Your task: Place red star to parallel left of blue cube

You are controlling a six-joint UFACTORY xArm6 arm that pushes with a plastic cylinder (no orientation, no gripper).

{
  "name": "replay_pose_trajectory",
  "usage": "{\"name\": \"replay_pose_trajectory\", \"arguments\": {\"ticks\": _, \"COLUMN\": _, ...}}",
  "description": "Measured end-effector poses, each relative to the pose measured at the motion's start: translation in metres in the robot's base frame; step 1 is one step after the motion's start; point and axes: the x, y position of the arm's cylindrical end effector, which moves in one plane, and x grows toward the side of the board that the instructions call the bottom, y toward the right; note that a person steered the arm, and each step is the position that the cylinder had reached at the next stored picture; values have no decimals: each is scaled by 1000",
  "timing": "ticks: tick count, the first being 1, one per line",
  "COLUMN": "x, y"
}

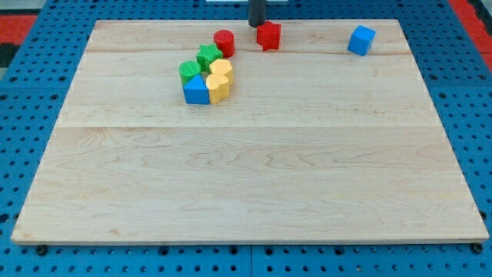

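Observation:
The red star (268, 35) lies near the view's top edge of the wooden board (246, 177), a little right of centre. The blue cube (361, 40) sits further to the view's right, at about the same height. My tip (256, 24) comes down from the view's top and stands just at the star's upper left, touching or nearly touching it.
A red cylinder (224, 43) lies left of the star. Below it is a cluster: two green blocks (208, 56) (189, 71), two yellow blocks (221, 71) (218, 88) and a blue triangular block (196, 90). A blue pegboard (23, 154) surrounds the board.

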Motion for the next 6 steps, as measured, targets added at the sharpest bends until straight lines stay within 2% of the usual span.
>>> {"name": "replay_pose_trajectory", "arguments": {"ticks": 1, "x": 13, "y": -18}}
{"name": "replay_pose_trajectory", "arguments": {"ticks": 3, "x": 41, "y": 23}}
{"name": "replay_pose_trajectory", "arguments": {"ticks": 4, "x": 42, "y": 46}}
{"name": "replay_pose_trajectory", "arguments": {"ticks": 5, "x": 30, "y": 16}}
{"name": "replay_pose_trajectory", "arguments": {"ticks": 6, "x": 49, "y": -3}}
